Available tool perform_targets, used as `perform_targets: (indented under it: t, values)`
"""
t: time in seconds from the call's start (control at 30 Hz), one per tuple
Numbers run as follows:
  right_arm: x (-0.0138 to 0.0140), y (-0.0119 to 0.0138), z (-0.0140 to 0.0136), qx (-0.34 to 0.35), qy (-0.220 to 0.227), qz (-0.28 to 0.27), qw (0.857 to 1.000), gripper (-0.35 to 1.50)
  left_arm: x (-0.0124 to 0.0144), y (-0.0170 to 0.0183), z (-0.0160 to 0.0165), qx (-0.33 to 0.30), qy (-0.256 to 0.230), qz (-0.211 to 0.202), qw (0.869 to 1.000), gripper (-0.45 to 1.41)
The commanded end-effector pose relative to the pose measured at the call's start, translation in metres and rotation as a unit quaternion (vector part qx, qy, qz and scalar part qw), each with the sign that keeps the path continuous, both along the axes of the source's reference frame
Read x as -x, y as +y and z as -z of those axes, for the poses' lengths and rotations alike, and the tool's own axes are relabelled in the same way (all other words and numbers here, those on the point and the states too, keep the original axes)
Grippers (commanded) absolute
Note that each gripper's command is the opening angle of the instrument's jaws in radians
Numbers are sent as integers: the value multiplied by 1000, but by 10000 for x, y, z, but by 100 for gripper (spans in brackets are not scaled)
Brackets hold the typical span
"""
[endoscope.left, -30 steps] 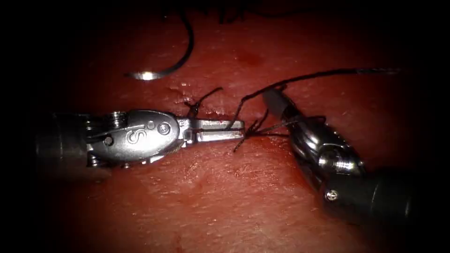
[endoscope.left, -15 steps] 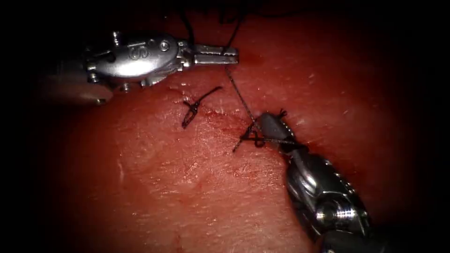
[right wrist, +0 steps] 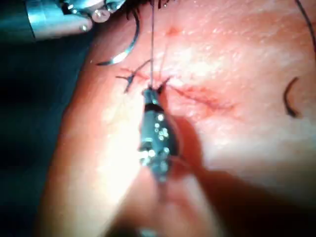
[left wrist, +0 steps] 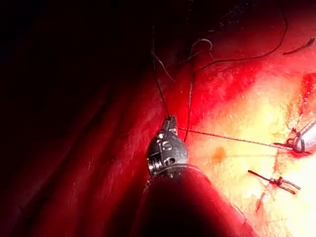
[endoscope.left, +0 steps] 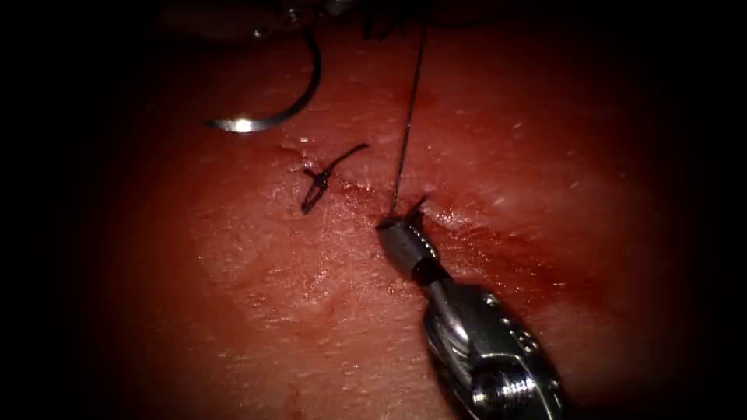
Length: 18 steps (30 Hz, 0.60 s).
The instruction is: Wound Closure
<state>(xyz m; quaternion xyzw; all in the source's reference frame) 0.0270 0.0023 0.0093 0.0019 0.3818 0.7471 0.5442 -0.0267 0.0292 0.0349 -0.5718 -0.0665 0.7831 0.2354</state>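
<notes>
**Thread taut between both tools, needle lying free on the tissue**

My right tool (endoscope.left: 391,228) has its jaws closed on the thread (endoscope.left: 406,128) right at the knot (endoscope.left: 412,210) on the cut (endoscope.left: 467,233). From those jaw tips the thread runs straight up and away, tight, toward the far edge of the tissue (endoscope.left: 311,311).

The endoscope view loses that far end in the dark. My left wrist view picks it up: the left tool (left wrist: 171,120) has its jaws clamped on the thread, and a strand stretches from just beside its tip across to the right tool's tip (left wrist: 302,142) at the wound.

The curved needle (endoscope.left: 288,101) lies loose on the tissue, left of the cut and well beyond my right jaws, held by neither tool and not in the tissue. The right wrist view shows it too, just beside the left tool's shaft (right wrist: 54,19).

An earlier stitch with its cut ends (endoscope.left: 323,180) sits on the cut, to the left of my right jaw tips. Red fluid (endoscope.left: 506,257) streaks the cut to their right.
</notes>
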Motion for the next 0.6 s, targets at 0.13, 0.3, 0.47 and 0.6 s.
perform_targets:
  t: [0.13, 0.3, 0.47, 0.6]
  values:
    - [-6, -13, -8, 1, 4, 5, 1000, -35, 4, 13, -7, 8, 7, 6, 1000, -45]
    - [-9, -20, -6, 3, 8, 12, 1000, -35, 7, 37, -12, 44, 21, 6, 999, -45]
    - [-10, -25, -3, 11, 3, 32, 999, -35, 14, 51, -16, 54, 27, 9, 998, -45]
    - [-13, -29, 0, 25, -10, 59, 998, -35, 24, 56, -19, 57, 32, 15, 998, -45]
